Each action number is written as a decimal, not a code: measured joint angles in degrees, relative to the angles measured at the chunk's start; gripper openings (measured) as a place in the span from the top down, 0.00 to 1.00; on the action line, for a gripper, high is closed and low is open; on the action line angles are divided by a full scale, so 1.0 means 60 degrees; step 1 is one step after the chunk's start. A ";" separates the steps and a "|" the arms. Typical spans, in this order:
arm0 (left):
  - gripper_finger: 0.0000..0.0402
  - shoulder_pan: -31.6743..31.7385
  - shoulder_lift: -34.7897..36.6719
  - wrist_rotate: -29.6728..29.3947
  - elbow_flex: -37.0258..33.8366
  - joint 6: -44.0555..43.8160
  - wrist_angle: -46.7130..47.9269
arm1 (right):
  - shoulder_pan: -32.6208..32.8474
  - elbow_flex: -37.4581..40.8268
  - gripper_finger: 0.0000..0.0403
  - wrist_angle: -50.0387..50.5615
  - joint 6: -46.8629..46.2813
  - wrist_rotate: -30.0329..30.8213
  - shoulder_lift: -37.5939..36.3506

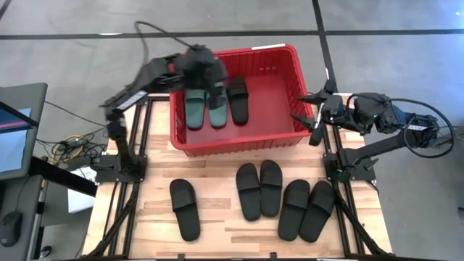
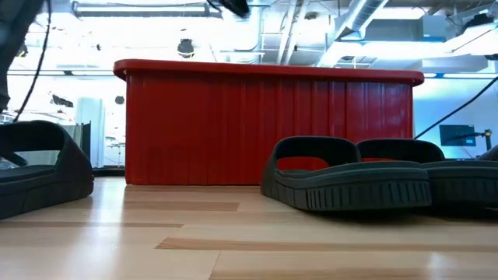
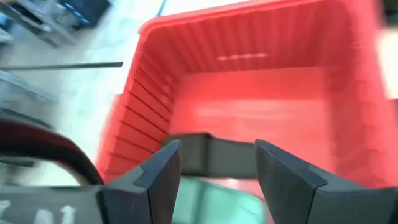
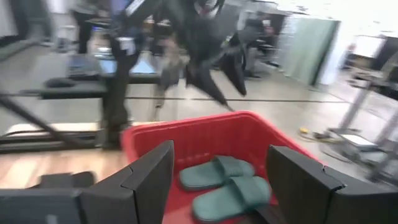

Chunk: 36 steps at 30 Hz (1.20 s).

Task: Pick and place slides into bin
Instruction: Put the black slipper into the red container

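Nearest the low camera, five black slides [image 1: 261, 199] lying flat on the table [image 1: 217, 221], probably waiting. Farther back, left gripper [image 3: 217, 163] part open, empty, above the bin [image 1: 279, 138], hovering over the green pair [image 1: 206, 109] and one black slide [image 1: 238, 99] already inside. Right gripper [image 4: 219, 174] also part open, empty, moving slowly just outside the bin's right rim.
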<state>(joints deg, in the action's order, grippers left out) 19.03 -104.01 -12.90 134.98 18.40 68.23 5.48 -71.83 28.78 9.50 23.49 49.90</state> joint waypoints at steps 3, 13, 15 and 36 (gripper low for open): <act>0.53 -0.0454 0.0793 0.0423 0.0000 -0.1028 0.0728 | -0.0181 0.0000 0.41 0.0116 0.0006 -0.1109 0.0214; 0.53 -0.3278 0.2694 -0.1188 -0.0018 -0.4017 0.2551 | -0.0860 0.0004 0.41 -0.0145 0.0035 -0.3298 0.1645; 0.53 -0.4033 0.2882 -0.1653 -0.0018 -0.4765 0.3485 | -0.0835 0.0004 0.41 -0.0543 -0.0335 -0.3306 0.2019; 0.53 -0.9799 0.4989 -0.0380 -0.8761 -1.1440 0.2816 | -0.0295 0.0011 0.41 -0.3232 -0.2300 -0.3152 0.3942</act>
<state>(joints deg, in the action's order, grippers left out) -39.76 -74.07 -15.18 82.41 -50.24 85.13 3.71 -71.77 9.39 -4.31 4.58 73.55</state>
